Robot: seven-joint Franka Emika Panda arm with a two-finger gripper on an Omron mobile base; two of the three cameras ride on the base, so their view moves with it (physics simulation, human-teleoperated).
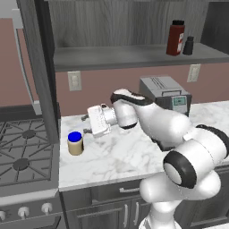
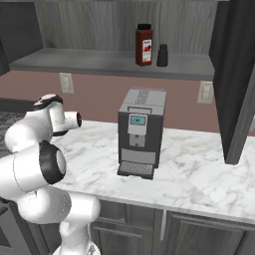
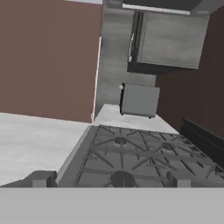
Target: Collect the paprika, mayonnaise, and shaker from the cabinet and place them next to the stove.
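Simulated kitchen: white marble counter beside a steel gas stove, pink wall, dark wood-grain cabinet above.

Your gripper hangs level over the counter, pointing toward the stove. Its fingers show apart with nothing between them — empty. The mayonnaise stands upright just below and beside the fingertips, near the stove's edge. Farther out, the grey coffee machine sits against the wall. On the cabinet shelf, the paprika and the shaker stand side by side.

Risks, as I judge them: swing the wrist low and you could clip the mayonnaise over; reaching up, the shaker could topple as you grab its neighbour.

Labels are too small to read.
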